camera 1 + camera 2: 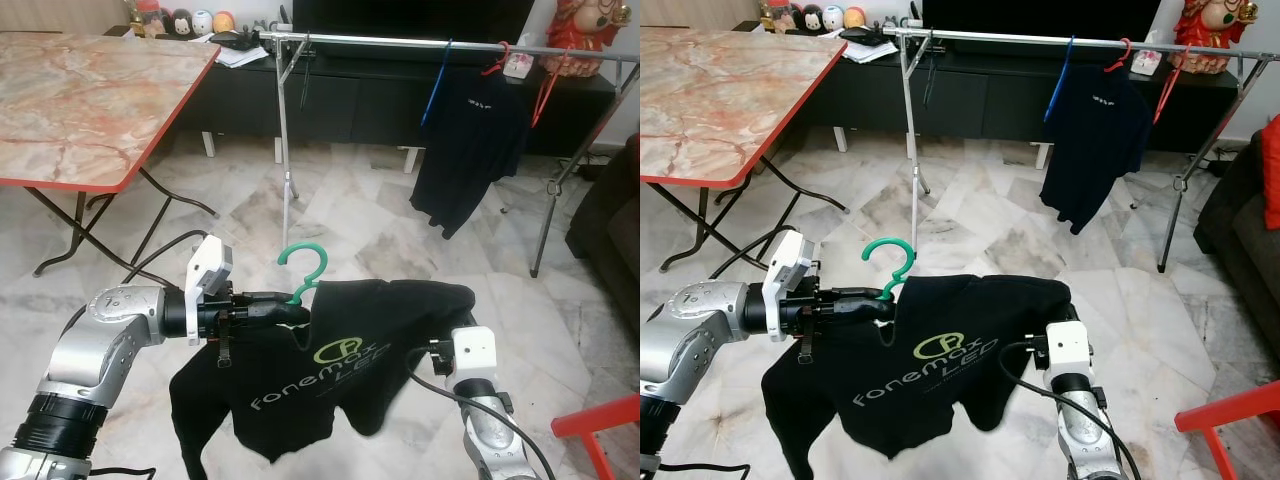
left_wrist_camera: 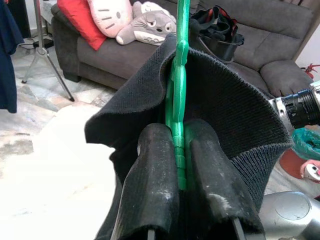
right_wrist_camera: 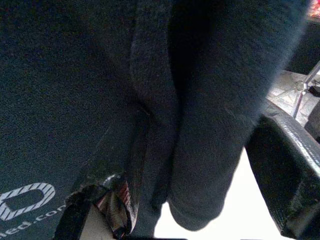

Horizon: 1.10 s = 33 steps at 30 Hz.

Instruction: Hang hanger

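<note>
A green hanger [image 1: 305, 265] carries a black T-shirt [image 1: 330, 375] with "fonemax LED" printed on it. My left gripper [image 1: 290, 308] is shut on the hanger's neck just below the hook, holding it low in front of me; the left wrist view shows both pads [image 2: 155, 165] pressed against the green stem [image 2: 179, 75]. My right arm [image 1: 472, 352] reaches under the shirt's far shoulder. In the right wrist view my right gripper [image 3: 195, 165] stands open, with a fold of the black cloth hanging between its fingers [image 3: 282, 175]. The silver clothes rail [image 1: 400, 41] runs across the back, well ahead.
On the rail hang a dark shirt [image 1: 470, 140], a blue hanger [image 1: 436, 80] and red hangers [image 1: 545, 90]. A marble-topped folding table [image 1: 80, 100] stands at the left. A dark sofa [image 1: 612, 220] and a red frame [image 1: 600, 420] are at the right.
</note>
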Available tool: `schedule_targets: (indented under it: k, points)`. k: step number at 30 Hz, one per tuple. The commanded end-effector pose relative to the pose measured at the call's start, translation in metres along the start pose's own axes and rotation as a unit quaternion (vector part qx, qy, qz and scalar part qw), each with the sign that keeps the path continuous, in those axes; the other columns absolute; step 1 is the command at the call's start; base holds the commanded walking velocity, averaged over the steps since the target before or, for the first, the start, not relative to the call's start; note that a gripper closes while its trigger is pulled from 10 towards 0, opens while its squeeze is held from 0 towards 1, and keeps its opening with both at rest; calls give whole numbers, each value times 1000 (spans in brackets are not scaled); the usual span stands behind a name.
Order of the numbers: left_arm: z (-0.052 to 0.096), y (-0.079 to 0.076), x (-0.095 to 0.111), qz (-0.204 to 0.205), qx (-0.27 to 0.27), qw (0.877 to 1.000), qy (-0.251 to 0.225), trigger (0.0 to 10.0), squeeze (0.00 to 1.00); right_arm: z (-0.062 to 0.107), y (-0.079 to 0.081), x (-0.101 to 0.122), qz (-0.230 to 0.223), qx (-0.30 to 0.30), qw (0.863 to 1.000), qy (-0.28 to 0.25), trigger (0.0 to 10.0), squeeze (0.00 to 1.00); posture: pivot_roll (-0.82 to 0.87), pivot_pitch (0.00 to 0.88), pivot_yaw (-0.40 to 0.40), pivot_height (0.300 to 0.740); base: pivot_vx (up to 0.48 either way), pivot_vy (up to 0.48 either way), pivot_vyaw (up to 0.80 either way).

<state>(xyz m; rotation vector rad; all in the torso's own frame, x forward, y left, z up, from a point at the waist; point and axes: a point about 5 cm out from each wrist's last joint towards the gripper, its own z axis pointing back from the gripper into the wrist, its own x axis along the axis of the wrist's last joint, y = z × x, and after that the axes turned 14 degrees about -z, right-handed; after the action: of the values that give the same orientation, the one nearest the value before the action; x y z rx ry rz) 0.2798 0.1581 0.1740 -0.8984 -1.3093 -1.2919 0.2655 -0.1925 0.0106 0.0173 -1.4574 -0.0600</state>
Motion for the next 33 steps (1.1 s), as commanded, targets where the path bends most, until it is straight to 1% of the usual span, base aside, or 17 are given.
schedule_targets:
  k: [1,2,3,4,15,33]
  points:
    - [-2,-2,9,-16,-18,1000,-6,10000,0,0,5,0,-18,16,1000,1,10000,0,0,0,-50,740,0,0,0]
    - [-2,-1,11,-17,-19,1000,-7,10000,0,0,9,-2,-26,30,999,7,9765,0,0,0,-49,740,0,0,0]
    - [-2,-1,11,-18,-19,1000,-7,10000,0,0,12,-3,-31,39,999,10,9765,0,0,0,-48,740,0,0,0]
    - [-1,-1,12,-19,-19,1000,-7,10000,0,0,13,-3,-35,42,998,12,0,0,-1,0,-48,740,0,0,0]
    - [0,-2,11,-20,-12,1000,-2,10000,0,-1,9,-2,-37,39,998,13,0,0,1,0,-52,740,0,0,0]
    - [1,-4,9,-20,-13,1000,4,10000,0,-3,13,-1,-37,40,998,13,0,0,3,0,-51,740,0,0,0]
